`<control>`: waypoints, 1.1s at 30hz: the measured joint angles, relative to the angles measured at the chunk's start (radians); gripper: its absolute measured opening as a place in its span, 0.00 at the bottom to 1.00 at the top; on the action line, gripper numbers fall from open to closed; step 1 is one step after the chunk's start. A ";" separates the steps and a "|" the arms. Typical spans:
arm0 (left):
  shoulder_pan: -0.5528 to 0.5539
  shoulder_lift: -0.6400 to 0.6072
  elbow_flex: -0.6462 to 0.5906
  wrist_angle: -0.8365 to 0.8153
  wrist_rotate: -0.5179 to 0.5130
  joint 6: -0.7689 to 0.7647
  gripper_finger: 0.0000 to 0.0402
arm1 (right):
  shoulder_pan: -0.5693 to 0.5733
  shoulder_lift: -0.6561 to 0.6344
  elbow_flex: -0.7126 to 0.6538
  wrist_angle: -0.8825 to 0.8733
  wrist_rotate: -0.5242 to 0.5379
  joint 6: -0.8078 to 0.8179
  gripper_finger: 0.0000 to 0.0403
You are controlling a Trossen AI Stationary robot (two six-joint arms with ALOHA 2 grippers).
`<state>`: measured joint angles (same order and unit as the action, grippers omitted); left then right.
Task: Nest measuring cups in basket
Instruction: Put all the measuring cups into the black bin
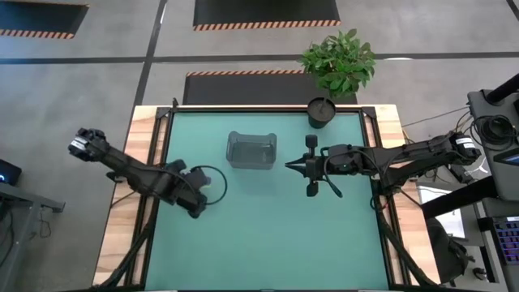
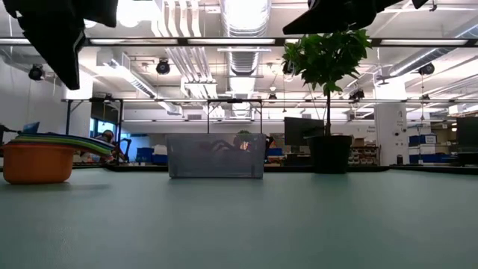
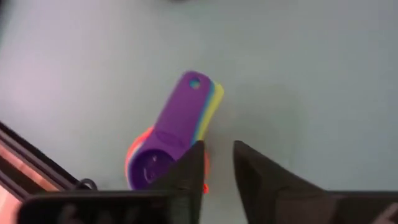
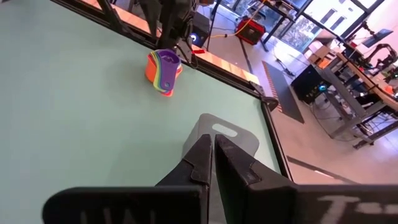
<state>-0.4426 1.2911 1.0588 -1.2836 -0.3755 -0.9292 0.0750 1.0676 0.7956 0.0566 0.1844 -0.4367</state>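
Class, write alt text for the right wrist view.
The right gripper, fingers nearly closed and empty, hangs over a green table before the grey basket. Beyond, a nested stack of measuring cups sits beneath the left arm.

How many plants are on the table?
1. A leafy potted plant in a black round pot stands at the table's far edge, right of the grey basket. No other plant shows.

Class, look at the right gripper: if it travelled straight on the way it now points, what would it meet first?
Most likely the basket. The right gripper points across the table at it, with bare mat between. Height is unclear, so it might pass above.
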 joint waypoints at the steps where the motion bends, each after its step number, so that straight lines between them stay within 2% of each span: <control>1: 0.013 0.000 0.000 0.003 0.027 0.021 0.19 | 0.000 0.000 0.000 0.000 0.000 0.003 0.02; 5: 0.030 0.015 0.000 0.002 0.145 0.052 0.41 | 0.000 0.000 0.000 0.000 0.000 0.010 0.02; 7: 0.024 0.027 0.000 0.001 0.166 0.054 0.53 | 0.001 0.000 0.000 -0.002 0.000 0.013 0.02; 10: 0.018 0.048 -0.003 -0.002 0.123 0.045 0.68 | 0.000 0.000 0.000 -0.010 0.000 0.014 0.02; 13: 0.025 0.077 -0.006 -0.014 0.057 0.041 0.76 | 0.000 0.000 0.000 -0.016 0.000 0.015 0.02; 19: 0.120 0.115 -0.008 -0.080 0.044 0.071 0.79 | 0.000 0.000 0.000 -0.018 0.000 0.017 0.02; 23: 0.194 0.114 -0.008 -0.053 0.044 0.177 0.79 | 0.000 0.000 0.000 -0.018 0.000 0.018 0.02; 33: 0.297 0.114 -0.078 0.008 0.122 0.354 0.79 | 0.000 0.000 0.000 -0.025 0.000 0.027 0.02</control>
<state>-0.1454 1.4048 0.9810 -1.2759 -0.2533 -0.5756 0.0750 1.0676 0.7956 0.0315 0.1841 -0.4094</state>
